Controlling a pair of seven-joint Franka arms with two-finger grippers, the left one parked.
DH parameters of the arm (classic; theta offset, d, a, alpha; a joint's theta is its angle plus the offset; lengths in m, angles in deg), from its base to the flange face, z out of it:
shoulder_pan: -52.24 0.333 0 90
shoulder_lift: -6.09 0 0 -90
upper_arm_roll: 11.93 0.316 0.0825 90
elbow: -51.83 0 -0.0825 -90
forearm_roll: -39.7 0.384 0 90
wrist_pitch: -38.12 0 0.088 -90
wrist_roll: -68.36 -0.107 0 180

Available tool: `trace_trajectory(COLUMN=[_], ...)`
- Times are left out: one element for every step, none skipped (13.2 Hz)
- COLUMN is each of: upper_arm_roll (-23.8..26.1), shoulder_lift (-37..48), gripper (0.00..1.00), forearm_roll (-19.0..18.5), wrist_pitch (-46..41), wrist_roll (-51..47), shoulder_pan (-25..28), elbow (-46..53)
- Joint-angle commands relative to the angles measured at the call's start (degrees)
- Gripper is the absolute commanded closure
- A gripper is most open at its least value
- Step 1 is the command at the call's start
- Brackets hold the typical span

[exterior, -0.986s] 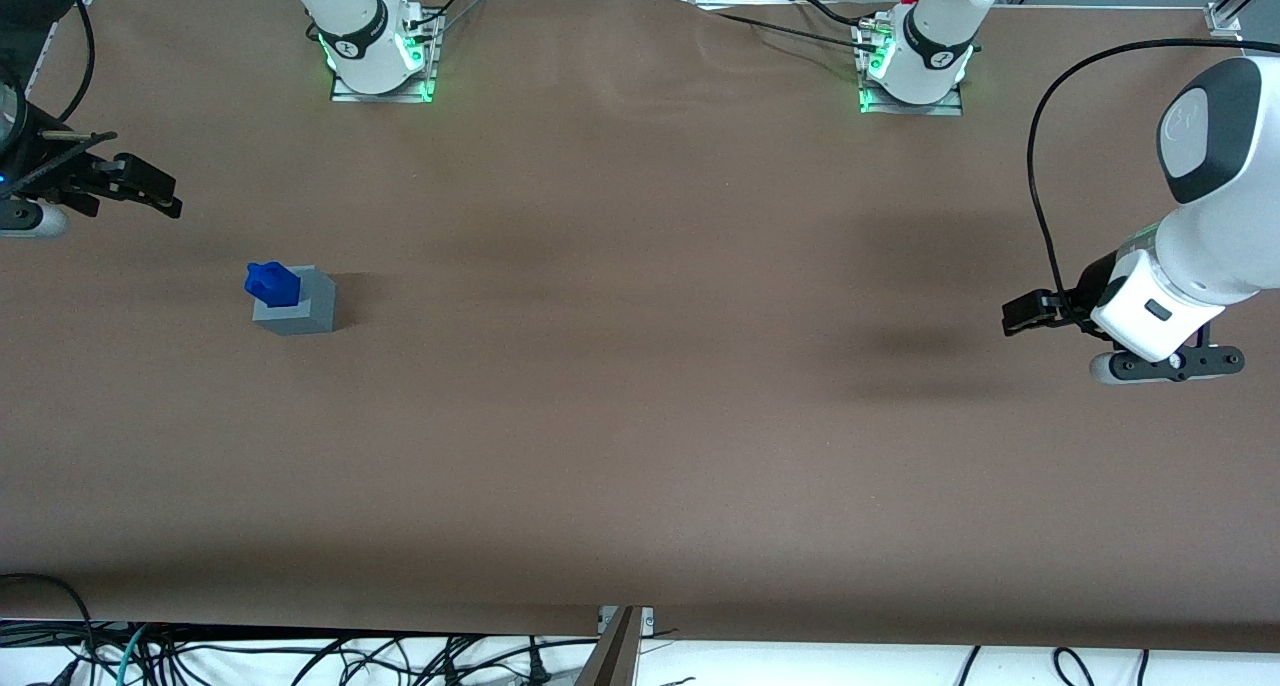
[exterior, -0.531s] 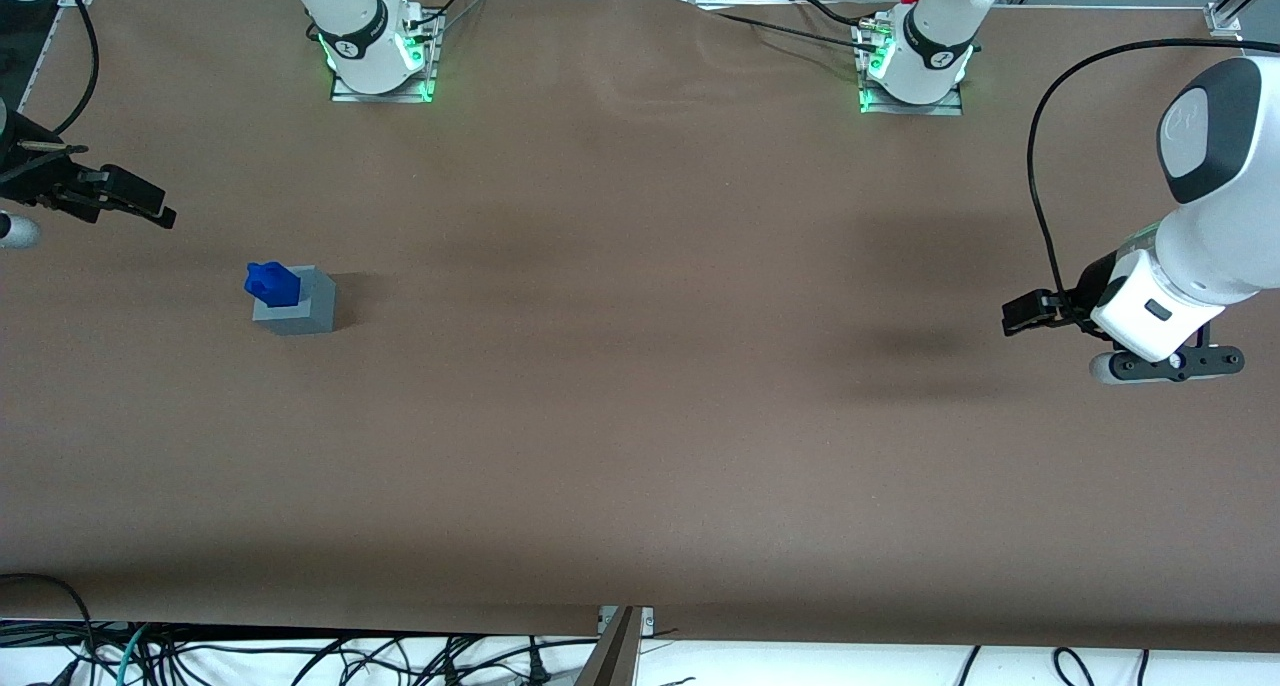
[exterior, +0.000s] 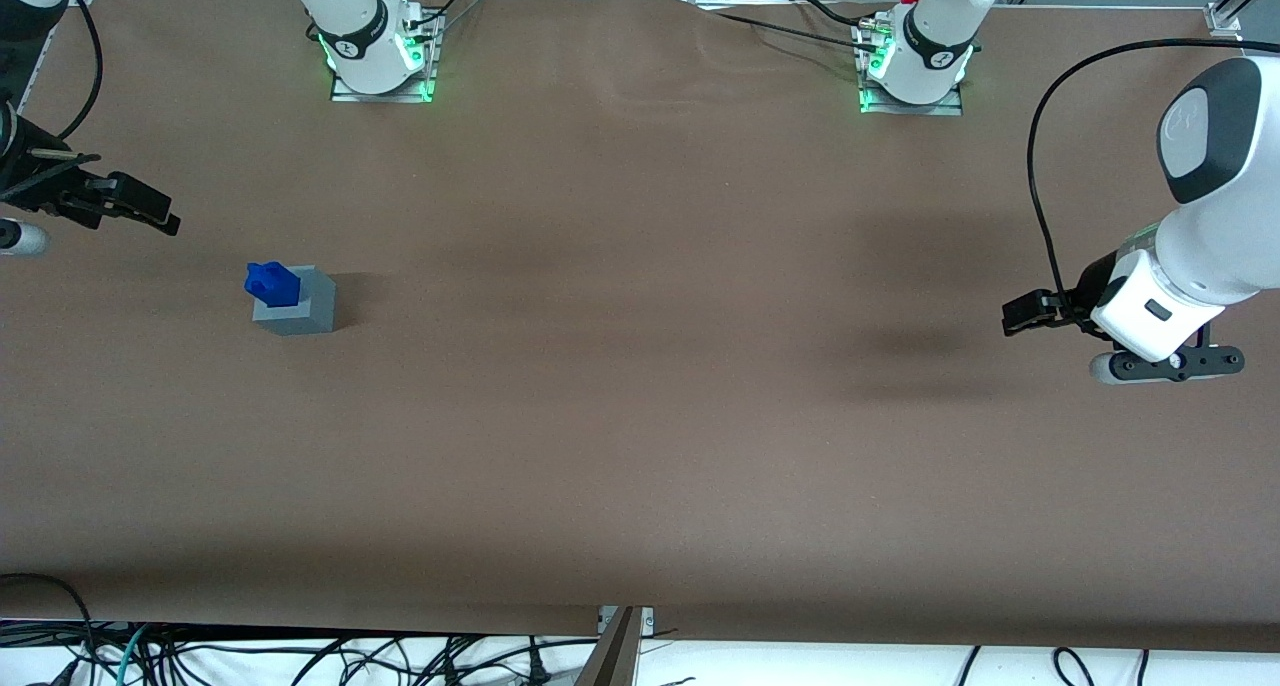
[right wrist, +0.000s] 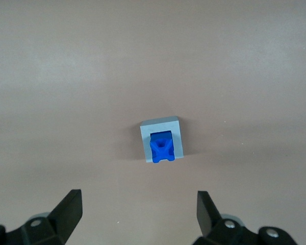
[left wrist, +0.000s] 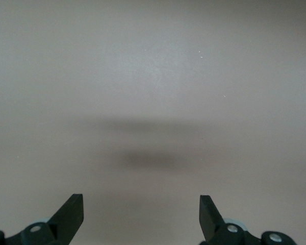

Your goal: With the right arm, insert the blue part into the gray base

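Observation:
The blue part (exterior: 272, 283) sits upright in the socket of the gray base (exterior: 318, 308), sticking up above its top face. In the right wrist view the blue part (right wrist: 161, 147) fills the socket of the gray base (right wrist: 161, 124), seen from well above. My right gripper (exterior: 150, 209) hangs at the working arm's end of the table, farther from the front camera than the base and apart from it. In the right wrist view the gripper (right wrist: 137, 204) is open and empty, its black fingers (right wrist: 69, 209) spread wide above bare table.
The brown table cover (exterior: 640, 366) stretches out flat on all sides of the base. Two arm bases with green lights (exterior: 380, 56) stand at the table's edge farthest from the front camera. Cables hang below the near edge.
My right gripper has shifted slightly, a little nearer the front camera. The blue part and the gray base have not moved.

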Motion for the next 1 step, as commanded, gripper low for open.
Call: trace_trajectory(upper_arm_roll=[0.3], shoulder_lift=[-0.7], gripper=[0.01], forearm_roll=[-0.6], wrist_pitch=[-0.7], wrist_roll=[-0.1], shoulder_pan=[-0.4], elbow=[1.5])
